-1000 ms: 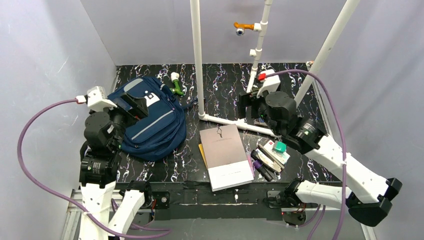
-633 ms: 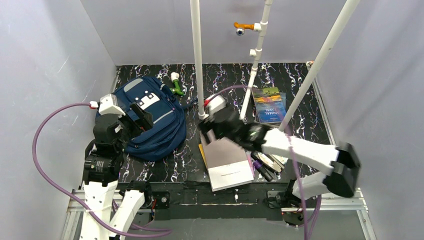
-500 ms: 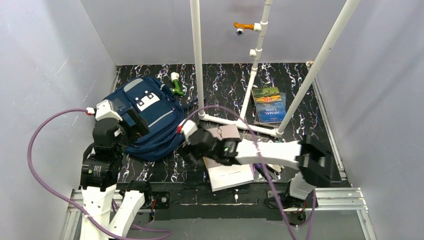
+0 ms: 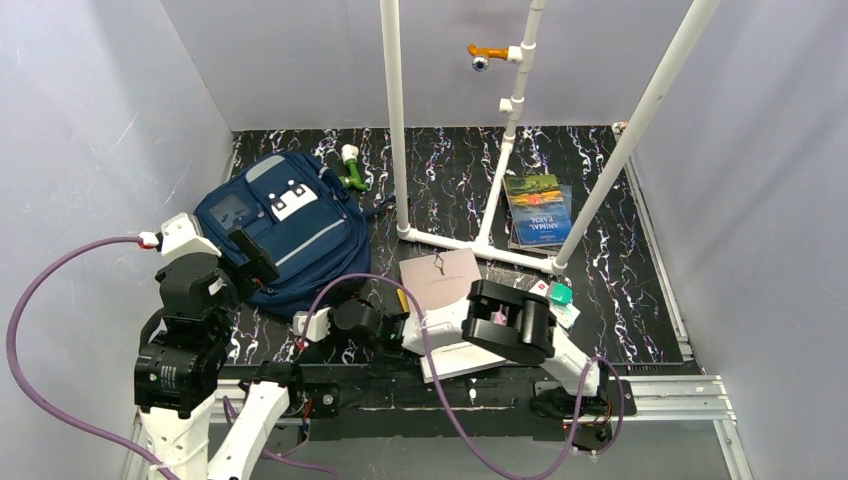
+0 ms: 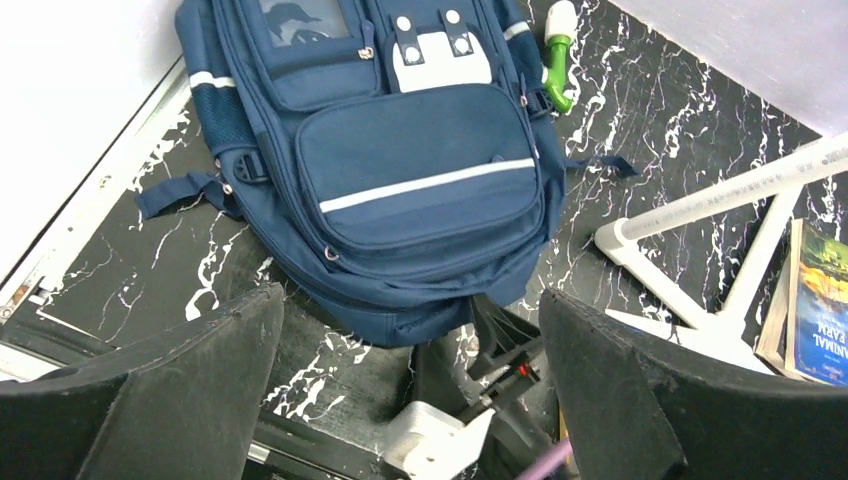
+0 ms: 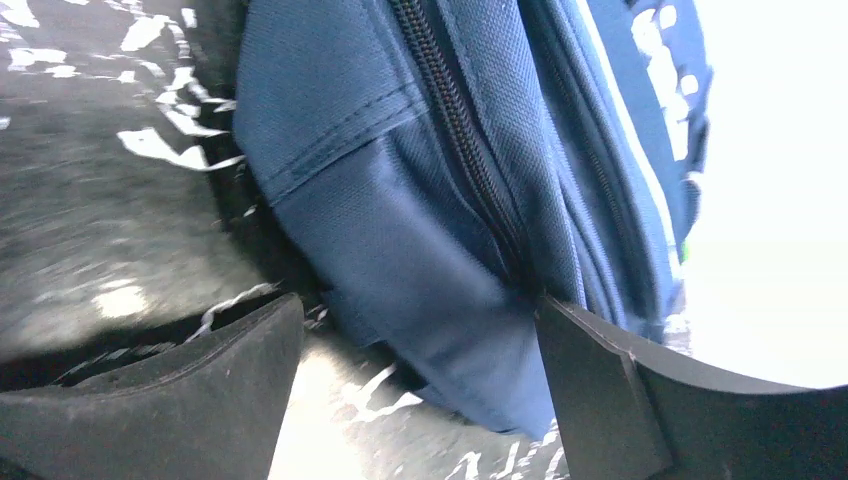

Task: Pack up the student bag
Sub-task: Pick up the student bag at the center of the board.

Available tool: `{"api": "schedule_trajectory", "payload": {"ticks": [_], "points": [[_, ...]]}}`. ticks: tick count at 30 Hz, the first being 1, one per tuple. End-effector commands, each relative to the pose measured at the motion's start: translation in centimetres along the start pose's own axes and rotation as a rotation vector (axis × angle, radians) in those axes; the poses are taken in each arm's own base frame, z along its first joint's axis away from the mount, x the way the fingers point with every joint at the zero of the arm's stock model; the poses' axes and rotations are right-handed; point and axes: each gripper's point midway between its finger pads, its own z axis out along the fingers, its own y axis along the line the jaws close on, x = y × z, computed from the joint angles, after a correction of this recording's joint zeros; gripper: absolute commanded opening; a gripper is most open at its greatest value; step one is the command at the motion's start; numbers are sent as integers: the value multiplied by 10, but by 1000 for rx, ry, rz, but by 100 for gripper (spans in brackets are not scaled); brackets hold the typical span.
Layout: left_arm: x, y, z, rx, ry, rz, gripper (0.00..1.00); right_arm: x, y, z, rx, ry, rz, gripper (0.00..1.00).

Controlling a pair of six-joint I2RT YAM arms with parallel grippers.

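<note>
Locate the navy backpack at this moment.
In the top view, the backpack lies on the left side of the table, ahead of the left arm, with a green-and-white item beside its far right corner.

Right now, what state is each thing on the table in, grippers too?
student bag, lying flat, front up, visible zips closed.
left gripper, open, above the bag.
right gripper, open, at the bag's near edge.
grey notebook, closed, flat, partly under the right arm.
animal book, closed, cover up.
</note>
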Motion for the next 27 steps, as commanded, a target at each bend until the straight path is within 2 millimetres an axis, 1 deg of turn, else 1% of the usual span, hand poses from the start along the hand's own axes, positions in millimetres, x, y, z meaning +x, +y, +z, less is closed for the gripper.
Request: {"api": "schedule_trajectory", "payload": {"ticks": [1,3,4,6,8,9,10,11,12,13,14,15,16,18,19,21,22,24,27], "points": [[13,0,4,3,52,38,99,-6,-39,20,214,10,-274,93],[12,2,5,-9,49,50,99,1,-32,29,200,23,-293,91],[11,2,6,-15,50,56,99,3,-30,32,199,27,-300,83],[10,2,9,-25,54,57,99,5,-30,31,213,26,-304,52],[12,-2,10,-13,68,44,99,0,-40,24,260,18,-251,22],[13,-5,11,-4,73,34,99,-3,-46,20,266,19,-226,13],[15,-7,12,4,82,25,99,-10,-57,14,280,15,-196,3],[17,-9,13,12,92,14,99,-21,-69,6,290,9,-162,1],[19,-12,13,21,103,0,99,-34,-82,-3,284,-6,-110,1],[20,-16,12,34,116,-21,99,-52,-90,-12,235,-38,-49,1],[21,-21,10,51,129,-46,99,-70,-94,-22,159,-85,58,1],[22,-27,8,80,146,-68,99,-84,-101,-34,100,-123,142,1],[21,-34,5,112,156,-94,99,-94,-107,-47,54,-164,221,1],[21,-46,0,165,182,-136,99,-100,-115,-71,-10,-203,327,1],[22,-53,-1,194,199,-146,99,-94,-112,-82,-31,-199,346,1],[23,-64,-2,240,234,-141,99,-89,-110,-108,-59,-201,356,1],[24,-67,-2,253,249,-130,99,-82,-110,-119,-62,-191,344,1],[28,-74,0,287,276,-95,99,-52,-111,-139,-41,-125,280,1],[38,-86,6,346,320,-68,99,4,-135,-162,31,-15,224,1]]}}
